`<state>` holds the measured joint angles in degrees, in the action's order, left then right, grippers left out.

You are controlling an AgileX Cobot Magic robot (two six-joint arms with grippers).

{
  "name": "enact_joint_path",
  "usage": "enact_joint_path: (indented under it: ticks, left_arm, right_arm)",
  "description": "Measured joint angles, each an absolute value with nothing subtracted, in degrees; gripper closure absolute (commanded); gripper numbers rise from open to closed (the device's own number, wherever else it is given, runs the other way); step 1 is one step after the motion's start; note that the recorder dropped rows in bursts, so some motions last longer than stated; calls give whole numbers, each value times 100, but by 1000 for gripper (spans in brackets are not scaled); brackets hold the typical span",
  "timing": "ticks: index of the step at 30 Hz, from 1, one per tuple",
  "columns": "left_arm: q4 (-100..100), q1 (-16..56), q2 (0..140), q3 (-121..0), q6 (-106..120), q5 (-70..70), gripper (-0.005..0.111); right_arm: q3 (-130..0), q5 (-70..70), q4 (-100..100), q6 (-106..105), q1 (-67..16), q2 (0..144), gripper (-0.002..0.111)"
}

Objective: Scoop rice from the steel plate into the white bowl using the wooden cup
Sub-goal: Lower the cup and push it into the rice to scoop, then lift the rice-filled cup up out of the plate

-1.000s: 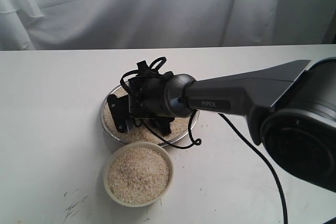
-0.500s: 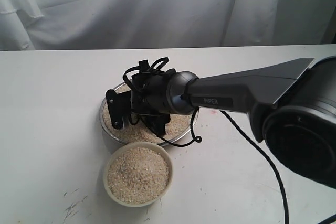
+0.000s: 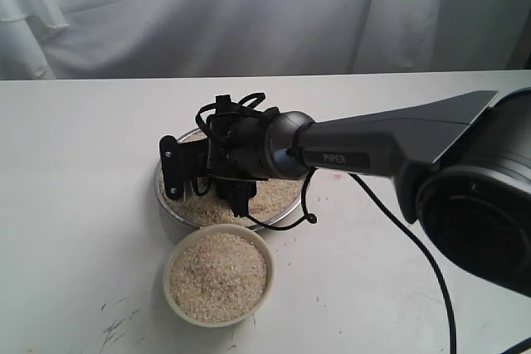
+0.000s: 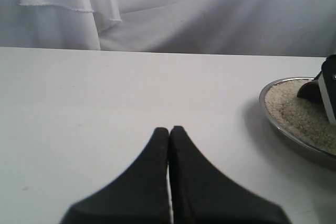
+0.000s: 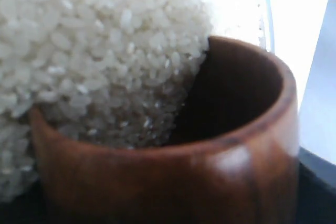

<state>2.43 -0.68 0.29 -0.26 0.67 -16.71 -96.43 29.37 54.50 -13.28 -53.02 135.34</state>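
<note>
The steel plate holds rice at the table's middle. My right gripper hangs low over the plate and hides the wooden cup in the exterior view. In the right wrist view the glossy brown wooden cup fills the foreground, held in that gripper. Its mouth is pushed into the rice and grains spill into one side. The white bowl sits just in front of the plate, filled with rice. My left gripper is shut and empty over bare table, with the plate's edge off to one side.
The right arm's black cable loops across the table beside the plate. A white cloth backdrop hangs behind the table. Small dark scuff marks lie near the front left.
My right gripper has turned over the plate: its left finger has swung up and to the left, and the wrist has shifted slightly right. The bowl and plate have not moved.
</note>
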Motion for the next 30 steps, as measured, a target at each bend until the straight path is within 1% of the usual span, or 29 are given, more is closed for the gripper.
enact_joint_path:
  ticks: [22,30]
  left_arm:
    - [243,-68,29,-26,67,-1671,107]
    - [243,-68,29,-26,67,-1671,107]
  right_arm:
    - [-9643,2421,5162,-1125,-5036,13513,108]
    - [-9643,2165,4145,-1662,-4809,13472,108]
